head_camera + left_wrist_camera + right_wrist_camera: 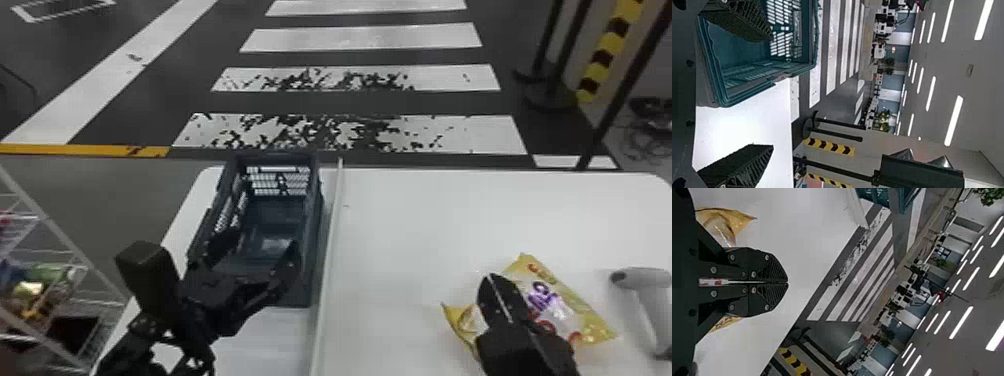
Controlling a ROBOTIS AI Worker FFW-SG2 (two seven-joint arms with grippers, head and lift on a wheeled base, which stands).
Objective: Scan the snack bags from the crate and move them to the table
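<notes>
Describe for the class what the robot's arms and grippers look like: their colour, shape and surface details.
Both arms are black. The left arm has a boxy block near its gripper. The left gripper has wedge-shaped fingers with ribbed surfaces. The right gripper has plates dotted with round grey screw heads, tapering to finely ridged tips.

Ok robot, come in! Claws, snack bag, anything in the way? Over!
Left claw open, at the crate. Right claw shut, over the snack bag on the table. White ridge between bag and crate, scanner beside bag.
</notes>
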